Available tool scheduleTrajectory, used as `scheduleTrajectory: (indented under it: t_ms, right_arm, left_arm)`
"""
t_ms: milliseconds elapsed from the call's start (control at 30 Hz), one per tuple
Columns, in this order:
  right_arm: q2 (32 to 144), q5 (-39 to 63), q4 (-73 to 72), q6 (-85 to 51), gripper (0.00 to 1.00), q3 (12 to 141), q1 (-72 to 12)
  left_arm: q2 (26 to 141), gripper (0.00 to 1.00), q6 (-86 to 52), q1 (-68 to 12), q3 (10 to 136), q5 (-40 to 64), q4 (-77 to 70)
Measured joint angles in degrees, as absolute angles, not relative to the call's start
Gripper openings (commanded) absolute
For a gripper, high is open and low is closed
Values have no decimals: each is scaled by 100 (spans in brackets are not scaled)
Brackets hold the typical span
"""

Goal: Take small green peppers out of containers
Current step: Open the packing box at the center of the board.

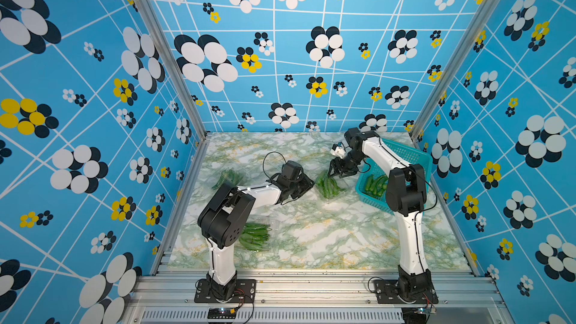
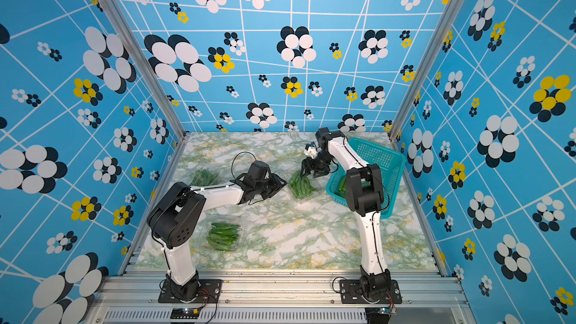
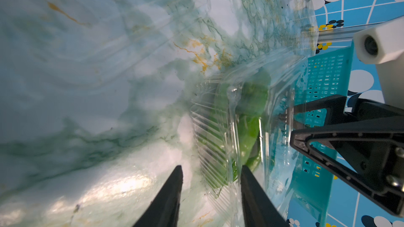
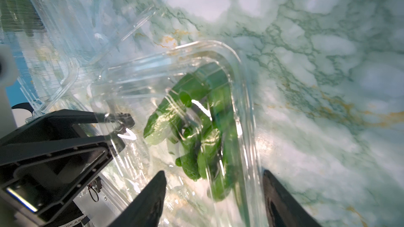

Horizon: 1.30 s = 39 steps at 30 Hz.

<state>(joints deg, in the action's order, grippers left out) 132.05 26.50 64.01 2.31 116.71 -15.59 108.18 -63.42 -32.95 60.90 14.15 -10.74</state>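
Here, the open clear container (image 4: 227, 50) holds small green peppers (image 4: 192, 156).

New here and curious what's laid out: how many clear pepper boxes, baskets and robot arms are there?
Clear clamshell boxes: 3
Teal basket: 1
Robot arms: 2
Total: 6
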Motion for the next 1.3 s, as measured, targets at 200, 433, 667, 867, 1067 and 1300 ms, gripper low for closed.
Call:
scheduleTrajectory:
  t_ms: [200,433,667,867,1067,1300]
  right_arm:
    - [13207,2650,6401,231,70,11671,-1564]
    - [13218,2655,6401,231,71,11671,-1564]
    - [13220,2696,6401,228,70,11673,-1564]
    - [13220,2744,6401,228,70,11673,-1564]
    - [13220,2781,6401,228,70,11673,-1564]
    - [13220,2783,6401,231,70,11673,-1564]
  left_arm:
    - [10801,45,-6340,-3295,6084,1411,-1079]
    - [10484,45,-6313,-3188,5817,1365,-1072]
    - [10429,45,-6294,-3103,5778,1352,-1072]
    - [10519,45,-6289,-3103,5833,1369,-1074]
    - [10698,45,-6274,-3103,5918,1374,-1072]
    - [10759,45,-6252,-3103,5975,1417,-1079]
